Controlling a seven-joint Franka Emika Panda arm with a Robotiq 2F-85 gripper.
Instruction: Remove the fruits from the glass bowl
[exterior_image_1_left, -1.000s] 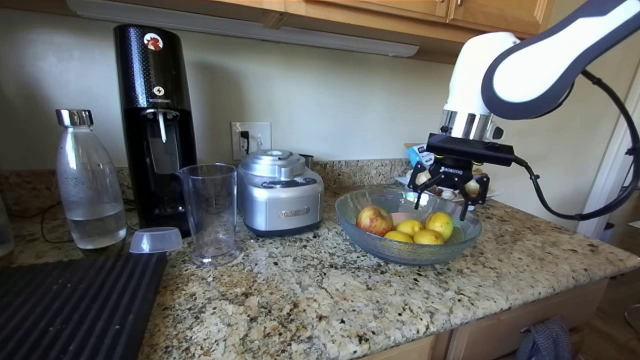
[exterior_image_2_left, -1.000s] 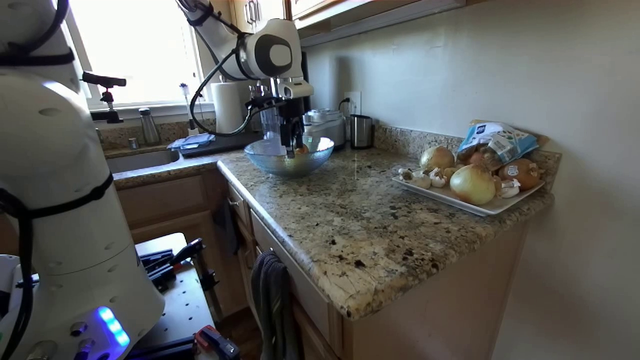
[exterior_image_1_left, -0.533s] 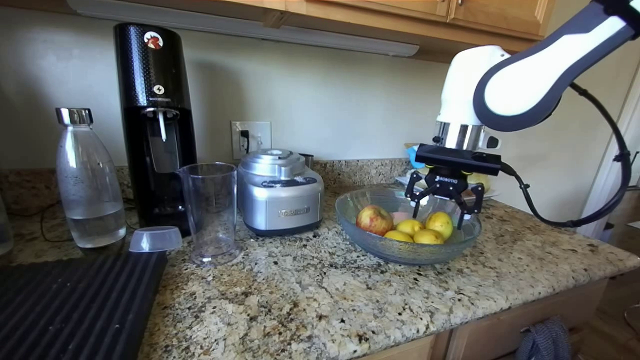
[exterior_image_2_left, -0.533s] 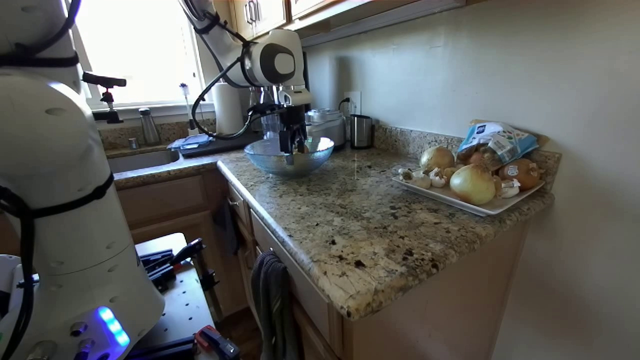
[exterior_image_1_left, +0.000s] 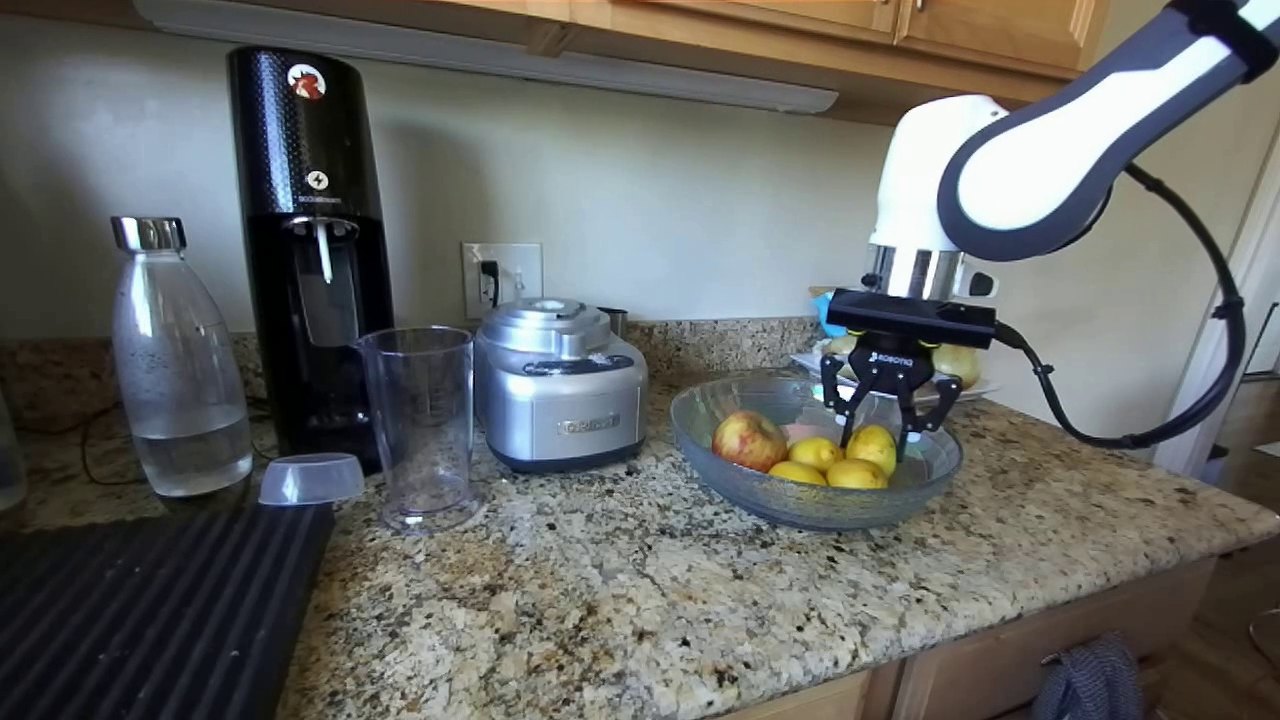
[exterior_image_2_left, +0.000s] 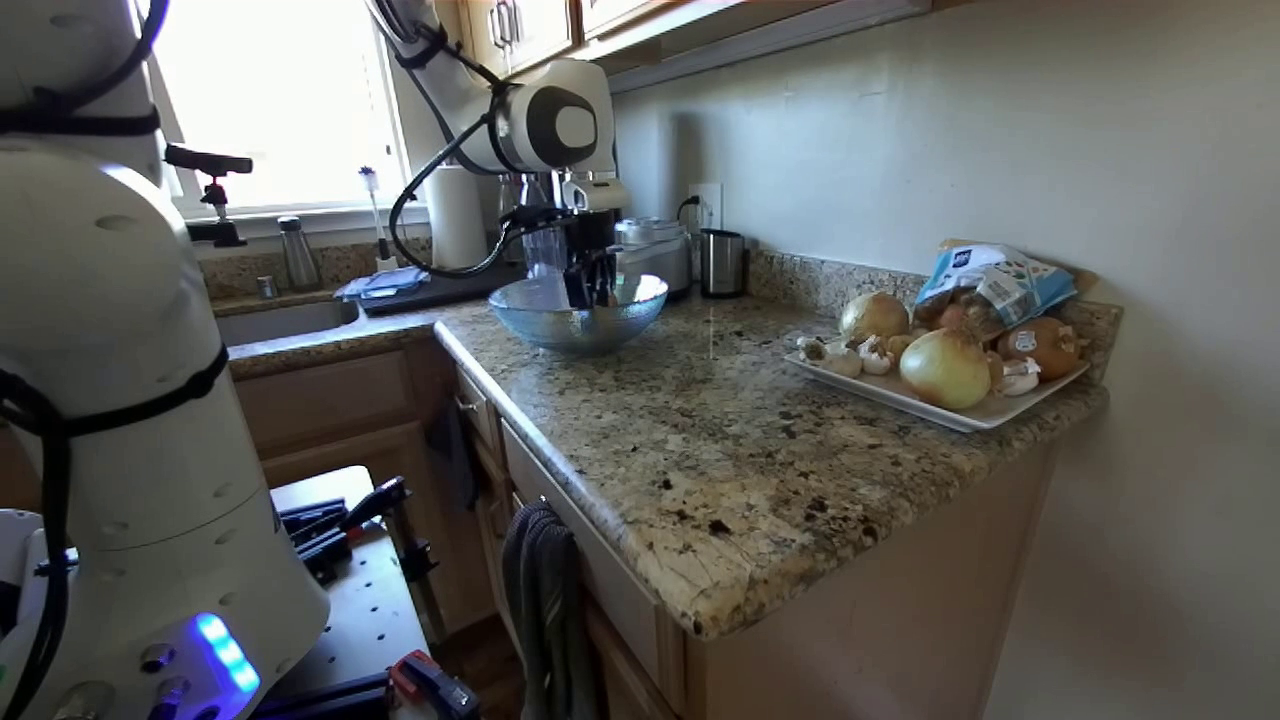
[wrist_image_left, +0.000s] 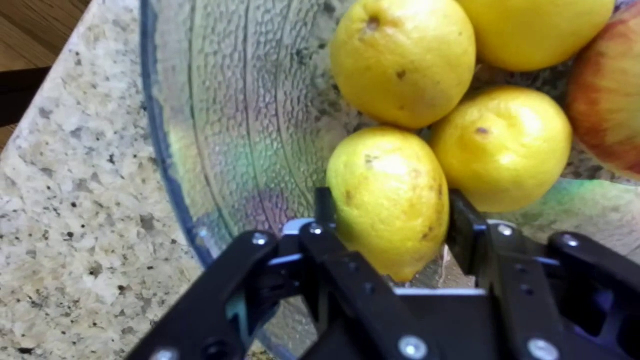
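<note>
In the wrist view, the pincer (wrist_image_left: 392, 206) is clamped on a lemon (wrist_image_left: 390, 190), its two fingers (wrist_image_left: 465, 232) touching opposite sides of it. That lemon, marked with brown specks, is inside the glass bowl (wrist_image_left: 160, 125). Three other lemons (wrist_image_left: 402, 60) lie in the bowl too, two of them just beside the gripped one, and a red-and-yellow apple (wrist_image_left: 607, 95) sits past them. Under the bowl is a counter (wrist_image_left: 85, 225) of speckled stone.

In an exterior view, a white robot arm (exterior_image_1_left: 1030, 185) comes in from the upper right, and the pincer points straight down over the bowl, its tips around the lemon farthest from the apple. A silver food processor (exterior_image_1_left: 590, 400) stands near the bowl, with a clear measuring cup (exterior_image_1_left: 420, 430) just beside it. Farther along are a black soda maker (exterior_image_1_left: 305, 140) and a clear bottle (exterior_image_1_left: 185, 400) partly filled with clear liquid. A dark ridged mat (exterior_image_1_left: 150, 610) lies in front of them.

In an exterior view, the pincer reaches down inside the bowl's rim; the fruits are too hidden to tell apart there. Well apart from the bowl, a white plate (exterior_image_2_left: 880, 394) carries onions (exterior_image_2_left: 945, 370) and garlic (exterior_image_2_left: 843, 359); a blue-and-white bag (exterior_image_2_left: 1005, 285) is at the back, and whether it rests on the plate I cannot tell. A metal canister (exterior_image_2_left: 722, 264) stands near the food processor, and a grey towel (exterior_image_2_left: 545, 600) hangs below the counter's edge.
</note>
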